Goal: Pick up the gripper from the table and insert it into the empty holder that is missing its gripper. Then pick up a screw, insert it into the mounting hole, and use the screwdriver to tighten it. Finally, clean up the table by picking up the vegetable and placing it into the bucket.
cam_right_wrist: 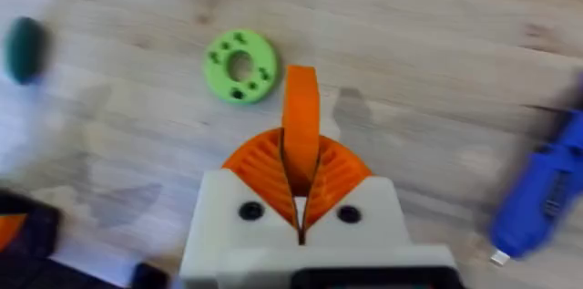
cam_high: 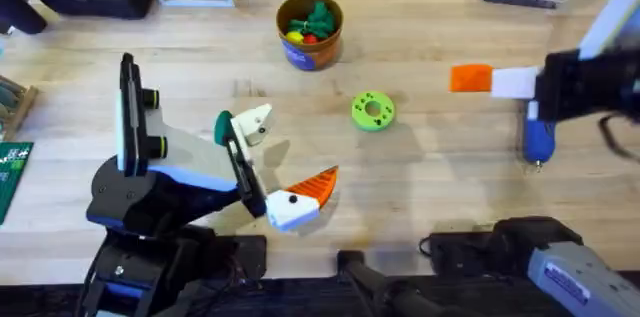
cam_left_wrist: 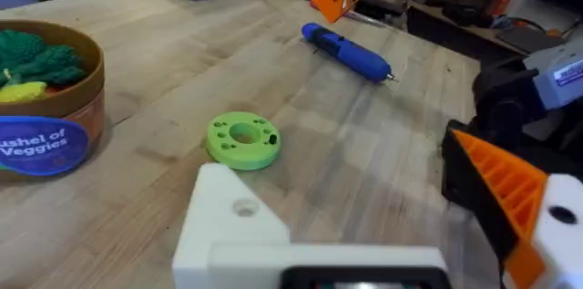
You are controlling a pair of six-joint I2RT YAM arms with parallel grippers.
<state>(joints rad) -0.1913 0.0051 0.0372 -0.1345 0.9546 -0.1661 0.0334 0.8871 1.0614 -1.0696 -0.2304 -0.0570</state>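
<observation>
Ribbed orange right gripper (cam_right_wrist: 301, 157), round lime disc (cam_right_wrist: 240, 67)

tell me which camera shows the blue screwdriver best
The left wrist view: the screwdriver lies whole on the table, body and metal tip both clear. Overhead, the right arm covers its upper part, leaving the lower body and tip. The right wrist view catches it blurred at the frame's edge.

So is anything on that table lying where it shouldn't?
Nothing looks spilled or broken. The screwdriver lies flat on the table beside the right hand, but one green veggie sits outside the bucket.
</observation>
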